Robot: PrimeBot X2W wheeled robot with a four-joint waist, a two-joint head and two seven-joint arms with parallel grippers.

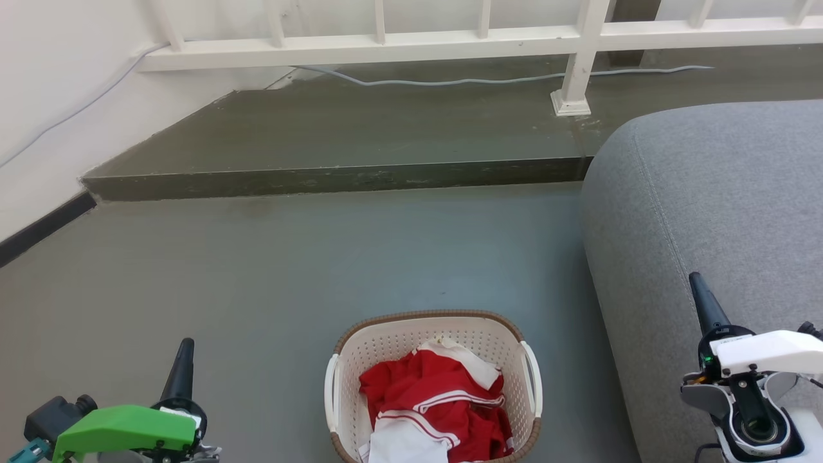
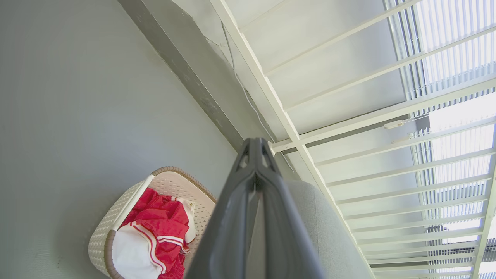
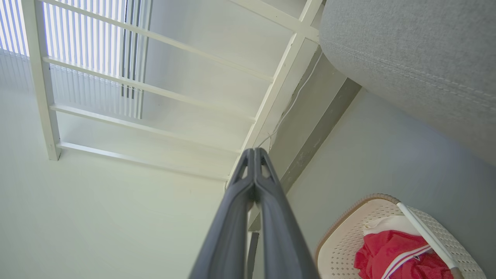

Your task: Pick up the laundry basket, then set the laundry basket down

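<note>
Laundry basket, cream-white perforated plastic with a brown woven-look rim and a white handle on each side, stands upright on the grey floor, just left of a grey sofa. Inside it lies a crumpled red garment with white stripes and white fabric, covering the bottom. Our left gripper hangs to the basket's left and our right gripper over the sofa, both apart from the basket. On each, we see the fingers pressed together, holding nothing.
</note>
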